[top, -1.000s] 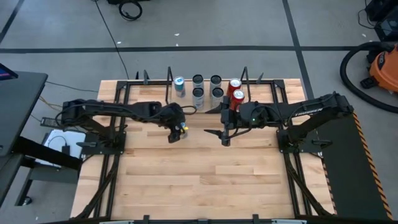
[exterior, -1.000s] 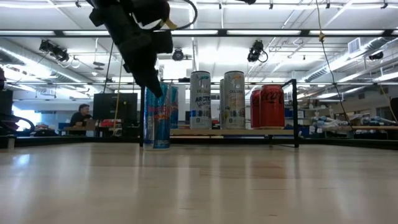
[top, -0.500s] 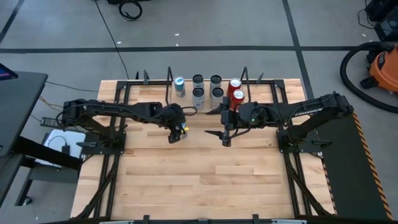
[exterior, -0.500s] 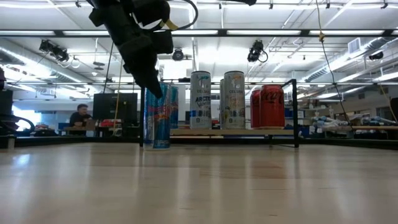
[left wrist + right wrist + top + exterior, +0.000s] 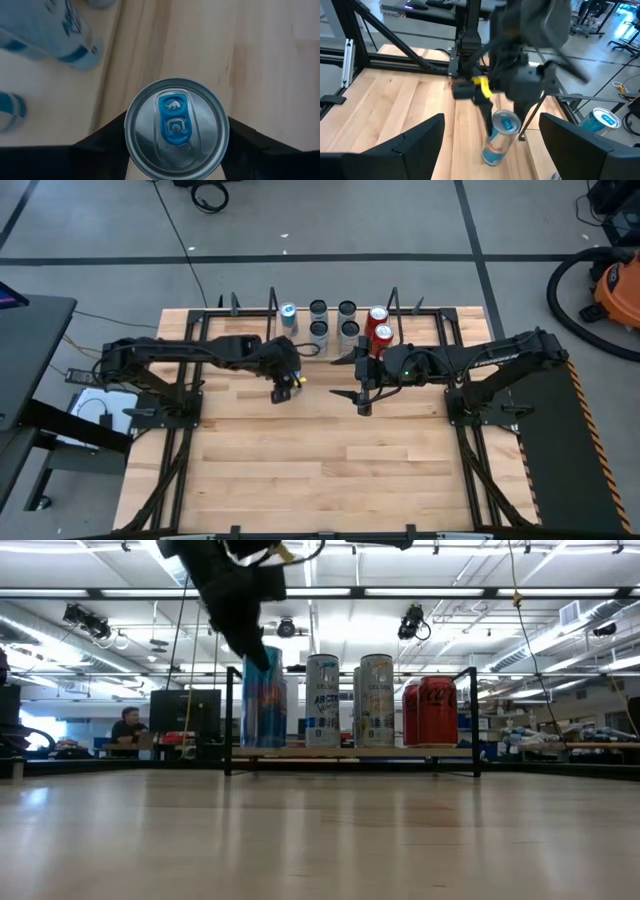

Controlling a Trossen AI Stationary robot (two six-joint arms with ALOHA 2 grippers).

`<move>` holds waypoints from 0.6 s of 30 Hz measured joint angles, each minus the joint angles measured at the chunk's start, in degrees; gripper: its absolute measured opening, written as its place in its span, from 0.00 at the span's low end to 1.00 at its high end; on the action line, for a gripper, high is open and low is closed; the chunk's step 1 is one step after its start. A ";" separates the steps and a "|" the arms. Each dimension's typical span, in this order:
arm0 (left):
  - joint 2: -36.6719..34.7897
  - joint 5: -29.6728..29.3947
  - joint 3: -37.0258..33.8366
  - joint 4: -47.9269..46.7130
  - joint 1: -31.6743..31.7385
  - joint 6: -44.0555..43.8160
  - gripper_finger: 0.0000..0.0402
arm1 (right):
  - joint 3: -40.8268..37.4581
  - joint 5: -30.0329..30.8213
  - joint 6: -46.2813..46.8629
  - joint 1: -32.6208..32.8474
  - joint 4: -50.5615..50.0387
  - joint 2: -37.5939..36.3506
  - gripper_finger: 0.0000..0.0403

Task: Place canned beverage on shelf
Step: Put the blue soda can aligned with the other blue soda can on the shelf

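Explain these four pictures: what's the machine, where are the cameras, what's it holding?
It is a robot with two dark arms at a wooden table, each ending in a two-finger gripper. One picture looks straight down on the table, one looks level across the tabletop, and two come from cameras on the arms' wrists.

At the table's far edge stands a low wooden shelf. On it are a blue can, four silver cans and two red cans.

The left gripper is closed on another blue can, held clear of the table in front of the shelf. The left wrist view looks down on its lid. The right gripper waits open and empty beside it.
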 joint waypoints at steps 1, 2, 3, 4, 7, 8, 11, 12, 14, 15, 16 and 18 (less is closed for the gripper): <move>0.00 0.02 1.44 -1.44 0.27 0.64 0.59 | 0.00 -0.01 0.00 0.00 -0.04 0.00 0.83; 0.00 0.08 2.89 -2.76 0.53 1.70 0.60 | 0.00 -0.01 0.05 0.00 -0.12 0.00 0.83; 0.00 0.21 4.55 -3.93 0.92 2.90 0.60 | 0.00 -0.02 0.25 0.00 -0.16 0.00 0.83; 0.00 0.28 6.06 -5.04 1.48 4.08 0.60 | 0.00 -0.04 0.51 0.00 -0.17 0.00 0.83; -0.04 0.11 9.94 -9.21 4.01 7.59 0.60 | 0.00 -0.16 0.81 0.00 -0.57 0.00 0.83; -0.02 -0.05 11.35 -10.22 5.04 8.24 0.60 | 0.00 -0.42 0.81 0.00 -0.84 0.00 0.83; -0.13 0.16 15.07 -10.96 8.43 11.01 0.61 | 0.00 -1.32 0.82 0.00 -1.37 0.00 0.83; -0.17 1.27 15.59 -11.16 9.74 12.03 0.61 | 0.00 -1.50 0.81 0.00 -1.47 0.00 0.83; -0.08 5.65 16.03 -11.95 12.31 12.64 0.61 | 0.00 -1.58 0.81 0.00 -1.71 0.00 0.83; -0.04 7.25 16.07 -12.06 13.48 12.64 0.61 | 0.00 -1.59 0.83 0.00 -1.71 0.02 0.83; -0.04 7.97 16.07 -11.99 14.60 12.77 0.61 | 0.00 -1.58 0.83 0.00 -1.79 0.01 0.83; -0.08 8.18 15.60 -11.50 16.50 13.57 0.61 | 0.00 -1.59 0.83 0.00 -2.18 0.01 0.83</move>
